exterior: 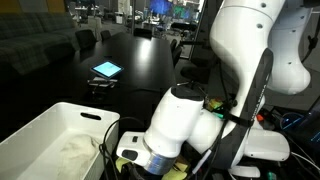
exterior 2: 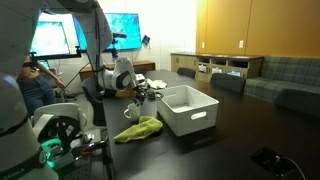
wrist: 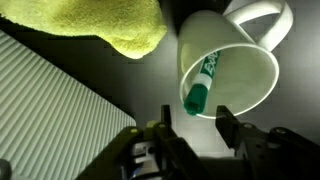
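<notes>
In the wrist view a white mug stands on the dark table, seen from above. A green marker leans inside it, cap end toward me. My gripper hangs just over the mug's near rim, open, and its fingers hold nothing. A yellow-green cloth lies beside the mug. In an exterior view the gripper hovers over the mug, next to the cloth. The arm's body hides this spot in the exterior view taken from behind the robot.
A white plastic bin stands right beside the cloth and mug; its ribbed wall fills the wrist view's lower left. A lit tablet lies farther along the black table. Chairs and a sofa ring the table.
</notes>
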Motion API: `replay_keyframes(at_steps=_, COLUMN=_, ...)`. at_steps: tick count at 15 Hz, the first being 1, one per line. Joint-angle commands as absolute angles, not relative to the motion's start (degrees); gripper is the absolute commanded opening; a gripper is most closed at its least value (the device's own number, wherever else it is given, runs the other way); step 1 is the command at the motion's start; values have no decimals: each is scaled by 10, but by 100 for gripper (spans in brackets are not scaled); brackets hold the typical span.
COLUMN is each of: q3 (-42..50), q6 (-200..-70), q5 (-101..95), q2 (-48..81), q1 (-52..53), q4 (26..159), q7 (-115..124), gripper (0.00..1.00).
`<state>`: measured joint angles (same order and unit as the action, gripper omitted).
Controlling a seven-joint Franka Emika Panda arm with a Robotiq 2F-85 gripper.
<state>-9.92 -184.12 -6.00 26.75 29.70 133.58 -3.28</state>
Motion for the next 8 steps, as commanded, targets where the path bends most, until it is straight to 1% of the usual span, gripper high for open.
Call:
replay_keyframes(at_steps=1, q3=-75, q6=-1867, q5=-71, q2=242, q1=313, q4=1362, q7=-45, gripper=82)
replay_keyframes(at_steps=3, q3=-76, q6=-1868, q5=-78, q2=220, q1=304, q4=1381, q7=-49, gripper=97)
replay_keyframes(at_steps=4, q3=-72, q6=-1861, q5=-79, q2=203, q1=303, q4=1393, q7=-51, gripper=100)
replay_keyframes(at_steps=6, q3=-49, q6=-1808, q5=-73, q2=153, q1=315, q4=1417, q7=-55, gripper=100)
replay_keyframes(at_steps=8, q3=-43, q6=-1742, q5=-73, q2=111, q1=305, q4=1426, q7=-59, gripper=100)
